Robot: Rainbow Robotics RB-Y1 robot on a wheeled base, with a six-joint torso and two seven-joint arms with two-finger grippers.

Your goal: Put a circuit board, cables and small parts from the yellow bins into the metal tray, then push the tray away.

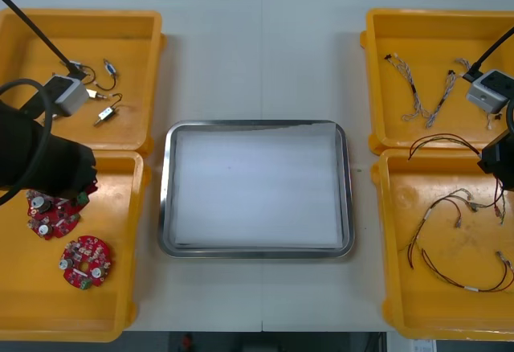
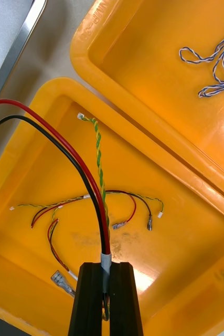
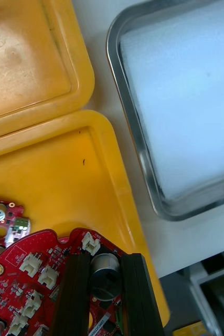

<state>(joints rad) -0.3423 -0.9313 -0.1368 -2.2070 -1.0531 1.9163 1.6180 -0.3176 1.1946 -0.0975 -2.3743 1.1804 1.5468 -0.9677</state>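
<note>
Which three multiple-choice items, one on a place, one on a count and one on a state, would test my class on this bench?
1. Where does the shiny rectangular metal tray stand?
A: between the yellow plastic bins
B: inside a bin
C: on top of a bin

2. How many round red circuit boards show at the left near bin?
A: one
B: four
C: three

3. What is the right claw doing?
A: open over the tray
B: shut on a red and black cable
C: shut on a board

Answers:
1 A, since bins flank the tray on both sides.
2 C, since three red discs show there, one of them held in the left claw.
3 B, since the cable rises from between its fingers.
</note>
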